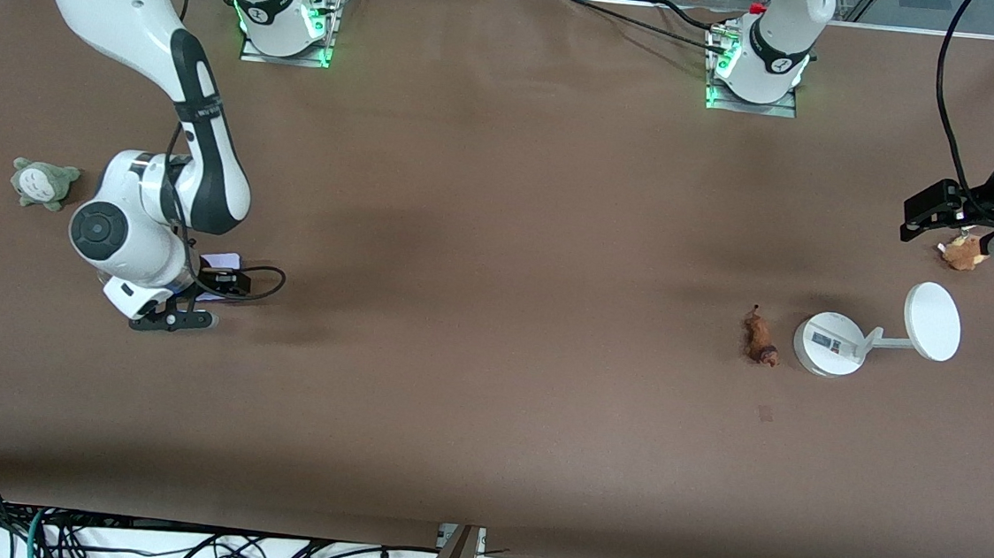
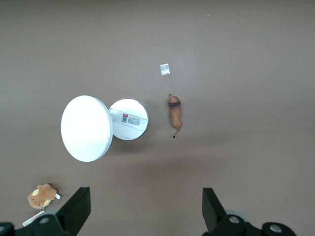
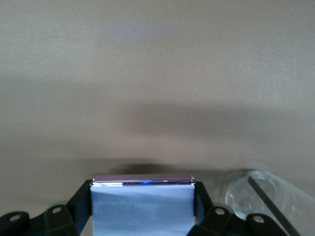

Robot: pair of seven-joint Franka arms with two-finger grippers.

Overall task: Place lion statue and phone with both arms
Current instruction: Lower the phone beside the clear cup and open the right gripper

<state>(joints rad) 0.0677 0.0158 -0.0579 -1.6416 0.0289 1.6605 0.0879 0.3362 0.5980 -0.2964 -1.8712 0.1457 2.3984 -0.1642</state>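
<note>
The phone (image 1: 220,261), flat with a pale lavender face, is clamped between the fingers of my right gripper (image 1: 215,279), low over the table toward the right arm's end. In the right wrist view the phone (image 3: 141,206) fills the gap of the right gripper (image 3: 142,196). The lion statue (image 1: 759,338), small and reddish-brown, lies on the table beside a white stand's base. My left gripper (image 1: 932,211) hangs open and empty, high over the table's edge at the left arm's end. The left wrist view shows the lion statue (image 2: 175,111) well away from the left gripper (image 2: 146,209).
A white stand with a round base (image 1: 829,343) and a disc (image 1: 932,320) lies beside the lion. A tan plush toy (image 1: 962,252) sits below the left gripper. A grey-green plush (image 1: 43,183) rests near the right arm. A small patch (image 1: 766,413) marks the table.
</note>
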